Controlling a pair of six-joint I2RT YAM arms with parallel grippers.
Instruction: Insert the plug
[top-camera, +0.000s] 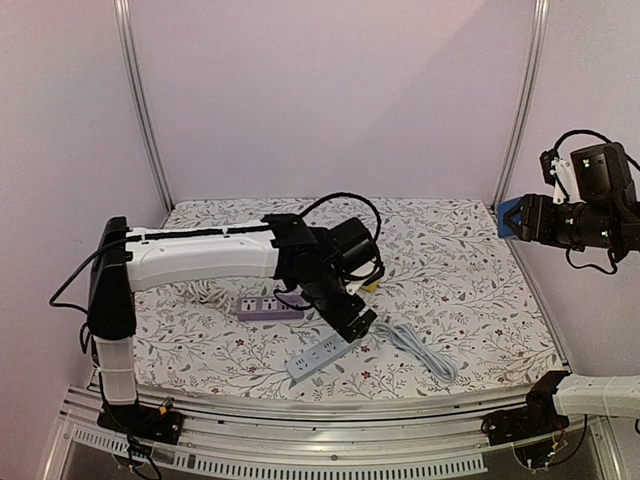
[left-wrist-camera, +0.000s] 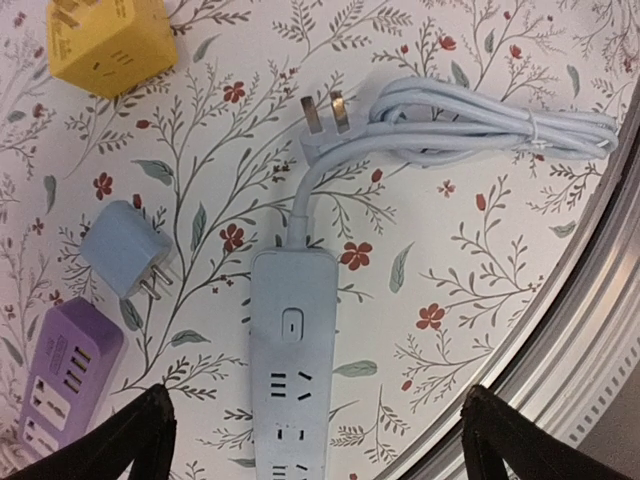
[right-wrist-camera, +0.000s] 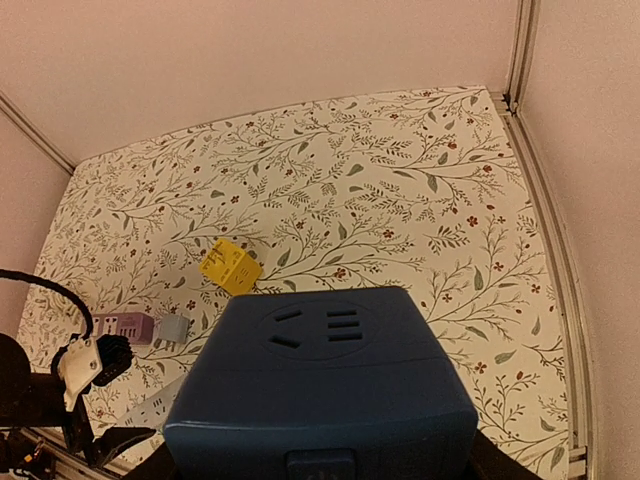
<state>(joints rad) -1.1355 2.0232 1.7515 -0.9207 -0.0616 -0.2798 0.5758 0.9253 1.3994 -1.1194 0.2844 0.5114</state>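
Observation:
A white power strip lies flat on the floral cloth, directly beneath my open left gripper, whose black fingers stand on either side of it without touching it. Its cord ends in a three-pin plug lying beside the bundled cable. A small grey-blue two-pin plug adapter rests to the strip's left. From above, the left gripper hovers over the strip. High at the right, my right gripper is shut on a dark blue socket cube.
A purple power strip lies left of the adapter, and a yellow socket cube sits further back. The table's metal front rail runs close to the right of the white strip. Pink walls and corner posts enclose the table.

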